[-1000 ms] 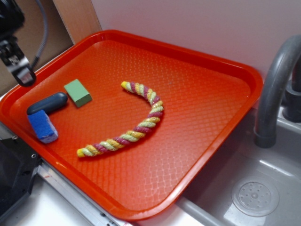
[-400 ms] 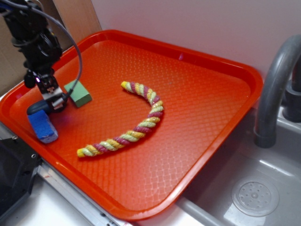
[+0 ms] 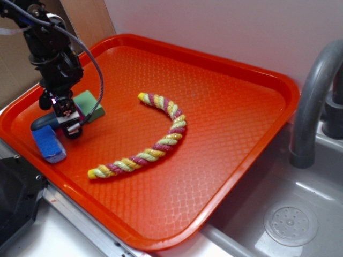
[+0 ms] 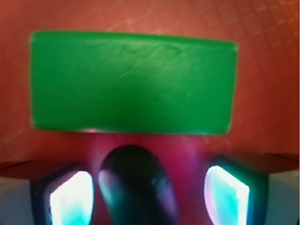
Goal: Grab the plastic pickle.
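The pickle [image 3: 43,121] is laid flat on the orange tray [image 3: 225,150], near the tray's left edge. Its long axis is run roughly left to right in the exterior view, tilted up a bit toward the green block [image 3: 91,104], so one rounded end is pointed at the block and the other toward the tray rim. Only the left end can be seen there, since the rest is covered by the tool [image 3: 67,119]. The blue sponge [image 3: 48,143] is pressed up right against the pickle on the side away from the block.

In the wrist view the pickle [image 4: 136,185] is seen sitting right between the two fingers [image 4: 70,197], its rounded tip aimed at the green block [image 4: 131,82] just ahead, with a thin strip of tray left showing between them. Gaps are visible on both sides of the pickle, so the tool [image 4: 147,197] is spread apart and nothing is gripped yet. Whether the pads are touching the tray can't be told.

The arm [image 3: 51,48] is reached in from the upper left, above the pickle, with the wrist pointed nearly straight down and a black cable [image 3: 91,64] looped off its side. The twisted rope [image 3: 155,139] is curved across the tray, well apart from the block.
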`<state>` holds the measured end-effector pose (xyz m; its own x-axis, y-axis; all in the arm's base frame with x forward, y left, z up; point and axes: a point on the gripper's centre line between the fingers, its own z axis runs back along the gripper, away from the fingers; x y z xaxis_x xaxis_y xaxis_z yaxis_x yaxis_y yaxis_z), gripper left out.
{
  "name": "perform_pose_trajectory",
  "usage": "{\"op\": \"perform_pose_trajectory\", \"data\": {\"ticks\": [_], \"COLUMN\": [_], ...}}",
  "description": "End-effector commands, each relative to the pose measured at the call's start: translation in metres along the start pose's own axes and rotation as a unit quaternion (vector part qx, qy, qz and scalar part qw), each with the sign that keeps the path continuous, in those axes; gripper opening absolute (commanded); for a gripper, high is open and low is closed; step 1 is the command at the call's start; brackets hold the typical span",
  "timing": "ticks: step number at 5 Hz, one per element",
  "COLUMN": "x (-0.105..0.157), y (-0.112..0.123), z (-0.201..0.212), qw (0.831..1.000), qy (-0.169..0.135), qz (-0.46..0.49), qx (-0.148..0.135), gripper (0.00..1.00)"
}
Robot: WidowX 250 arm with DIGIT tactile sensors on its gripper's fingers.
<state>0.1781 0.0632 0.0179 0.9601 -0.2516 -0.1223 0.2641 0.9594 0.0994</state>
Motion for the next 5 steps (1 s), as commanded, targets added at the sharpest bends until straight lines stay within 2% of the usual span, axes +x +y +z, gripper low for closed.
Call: {"op": "perform_pose_trajectory", "data": {"ticks": [1, 5], "x": [0.0024, 0.0051], "y": [0.0085, 0.0122], "z": [-0.0001, -0.0033], "qw": [1.0, 1.0], "qy": [-0.006, -0.002], "qz": [0.011, 0.003], "qx": [0.009, 0.022], "gripper": [0.0, 0.0]}}
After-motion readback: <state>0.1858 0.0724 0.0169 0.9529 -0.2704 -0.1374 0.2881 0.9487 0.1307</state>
